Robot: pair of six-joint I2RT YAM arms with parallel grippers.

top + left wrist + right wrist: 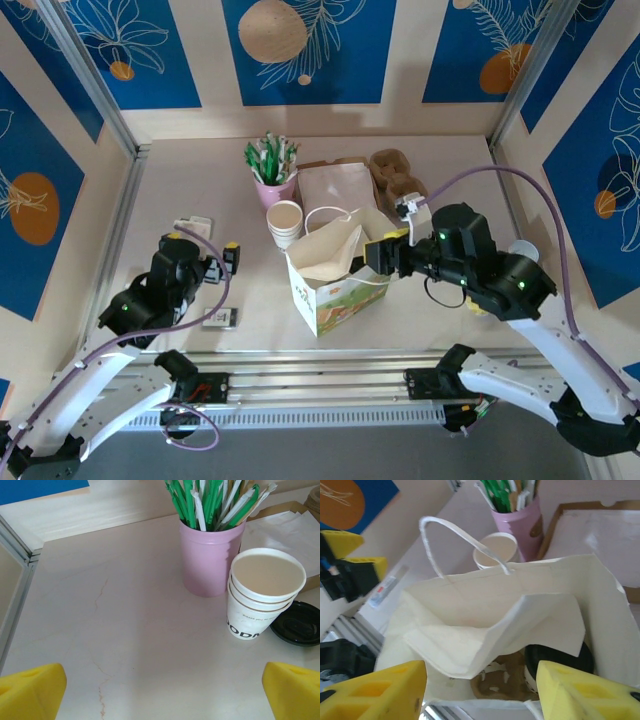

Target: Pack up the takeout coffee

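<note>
The takeout coffee [555, 656] stands inside the white paper bag [470, 610]; its black lid shows low in the bag's right corner, partly behind a folded flap and my right finger. My right gripper [482, 690] hovers over the bag's mouth, open, with nothing between its yellow fingers [380, 692]. In the top view the right gripper [380, 252] sits at the bag's [335, 270] right rim. My left gripper [228, 260] rests left of the bag. In the left wrist view the left gripper [162, 695] is wide open over bare table.
A pink cup of green-white sticks [210, 555] and a stack of lidless cups [262, 595] stand behind the bag, with a loose black lid [300, 625] beside the stack. A flat paper bag [335, 185] and cup carriers [398, 172] lie at the back. Sachets [220, 318] lie near the left arm.
</note>
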